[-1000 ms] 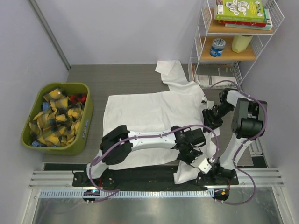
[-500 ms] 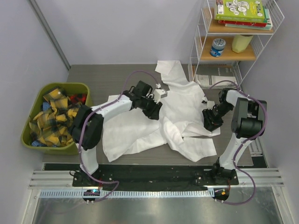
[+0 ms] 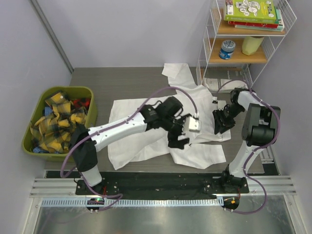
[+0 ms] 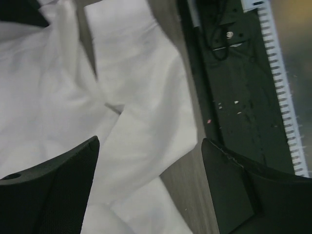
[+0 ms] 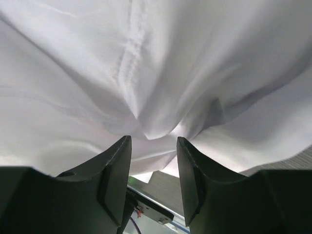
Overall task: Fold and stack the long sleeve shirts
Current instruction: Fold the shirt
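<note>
Top view: the white long sleeve shirt (image 3: 141, 117) lies on the table (image 3: 112, 83) just beyond the black base plate (image 3: 156, 183); its body is rumpled, one flap is thrown loosely across the part nearest the plate, and a sleeve trails off on the side farthest from the plate. The left gripper (image 3: 185, 132) hovers over that flap, toward the plate's right end; the right gripper (image 3: 220, 122) sits at the shirt's edge, a little farther from the plate. A green bin (image 3: 91, 117) of plaid cloths (image 3: 56, 122) stands beyond the plate's left end.

Left wrist view: your left gripper (image 4: 149, 142) has its fingers spread wide with nothing between them; the shirt (image 4: 141, 97) lies below, its edge close beside the base plate (image 4: 229, 73).

Right wrist view: the right gripper (image 5: 153, 141) stands part-way open; a pucker of the shirt (image 5: 156, 58) peaks right at the fingertips, but you see a clear gap and neither finger pinching it; the plate is not clearly in view here.

Progress, as you can judge it: early; one rough fold is laid, no edge is squared, the sleeves are loose, and no folded stack shows anywhere; whether a second shirt lies under this one, you cannot tell.
</note>
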Robot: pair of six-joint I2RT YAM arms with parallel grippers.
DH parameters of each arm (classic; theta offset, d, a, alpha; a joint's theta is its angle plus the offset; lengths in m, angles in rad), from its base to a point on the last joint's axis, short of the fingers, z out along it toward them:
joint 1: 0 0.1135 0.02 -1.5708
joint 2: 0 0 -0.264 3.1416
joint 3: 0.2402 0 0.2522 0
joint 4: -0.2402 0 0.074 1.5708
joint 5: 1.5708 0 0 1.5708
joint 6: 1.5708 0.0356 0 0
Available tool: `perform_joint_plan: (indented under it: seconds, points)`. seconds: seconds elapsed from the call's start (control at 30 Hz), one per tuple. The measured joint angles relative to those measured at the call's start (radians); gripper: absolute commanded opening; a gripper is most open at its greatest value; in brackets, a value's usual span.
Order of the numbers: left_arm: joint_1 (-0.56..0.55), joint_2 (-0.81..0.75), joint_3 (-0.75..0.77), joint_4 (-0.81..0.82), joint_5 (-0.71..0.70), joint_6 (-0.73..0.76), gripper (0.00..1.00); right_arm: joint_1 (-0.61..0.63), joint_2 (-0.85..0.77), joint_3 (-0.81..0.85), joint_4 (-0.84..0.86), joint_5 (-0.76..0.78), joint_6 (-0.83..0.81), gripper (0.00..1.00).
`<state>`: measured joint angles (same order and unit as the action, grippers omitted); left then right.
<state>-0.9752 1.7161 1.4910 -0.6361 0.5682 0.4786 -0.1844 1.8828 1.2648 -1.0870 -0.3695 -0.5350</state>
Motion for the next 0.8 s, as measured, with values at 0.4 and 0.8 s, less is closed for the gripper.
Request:
perform_joint_plan:
  seconds: [0.4, 0.8]
  points:
    - [-0.259, 0.347, 0.1, -0.014, -0.133, 0.124, 0.79, 0.0, -0.107, 0.032, -0.084, -0.094, -0.037, 0.41]
    - [-0.247, 0.348, 0.155, -0.024, -0.146, 0.035, 0.0, 0.001, -0.01, -0.103, 0.012, -0.035, -0.043, 0.22]
